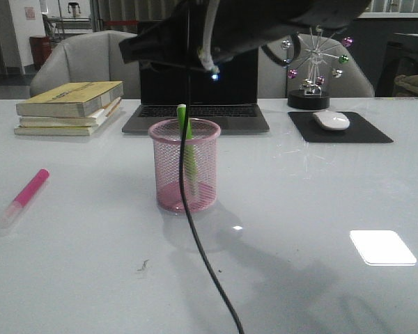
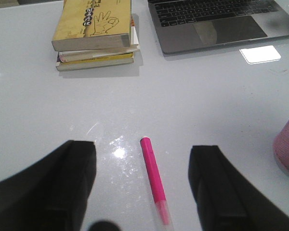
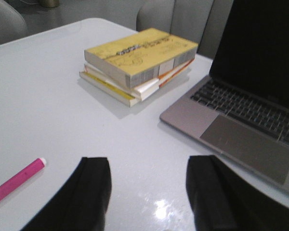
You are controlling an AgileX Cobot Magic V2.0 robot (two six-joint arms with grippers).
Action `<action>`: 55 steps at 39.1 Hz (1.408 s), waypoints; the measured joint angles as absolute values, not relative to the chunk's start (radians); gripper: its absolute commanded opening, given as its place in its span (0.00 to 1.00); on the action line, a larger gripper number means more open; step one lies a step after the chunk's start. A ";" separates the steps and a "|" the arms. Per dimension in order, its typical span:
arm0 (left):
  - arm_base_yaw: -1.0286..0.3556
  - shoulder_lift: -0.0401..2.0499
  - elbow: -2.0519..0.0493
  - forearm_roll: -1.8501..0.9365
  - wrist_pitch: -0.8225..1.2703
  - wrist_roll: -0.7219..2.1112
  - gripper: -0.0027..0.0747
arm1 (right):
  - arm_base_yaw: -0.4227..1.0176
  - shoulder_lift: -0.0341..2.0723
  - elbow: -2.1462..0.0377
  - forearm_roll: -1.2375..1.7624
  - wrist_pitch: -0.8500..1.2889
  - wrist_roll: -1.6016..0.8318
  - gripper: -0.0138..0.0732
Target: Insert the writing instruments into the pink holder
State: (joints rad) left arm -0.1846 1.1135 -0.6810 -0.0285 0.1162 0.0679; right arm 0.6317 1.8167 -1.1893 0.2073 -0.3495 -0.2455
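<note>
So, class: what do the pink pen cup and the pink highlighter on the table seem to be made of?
Pink pen cup: coated wire mesh, probably metal; the green highlighter inside shows through its grid. Pink highlighter: smooth, opaque plastic, likely, with a clear cap end.

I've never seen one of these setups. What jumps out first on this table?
The pink holder stands mid-table in front of the laptop, with the green highlighter already leaning inside it. The pink highlighter lies flat on the table's left side, and the open left gripper hangs well above the table. A dark arm with a trailing cable looms across the top of the front view.
</note>
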 measured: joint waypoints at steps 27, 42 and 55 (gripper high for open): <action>-0.185 1.113 -0.683 -0.029 0.014 0.068 0.65 | 0.155 1.464 -1.181 0.265 0.375 -0.300 0.61; -0.185 1.113 -0.683 -0.029 -0.051 0.068 0.65 | -0.006 1.288 -0.899 0.192 0.435 -0.302 0.61; -0.185 1.115 -0.683 -0.029 -0.051 0.068 0.65 | -0.032 1.169 -0.719 0.191 0.420 -0.301 0.61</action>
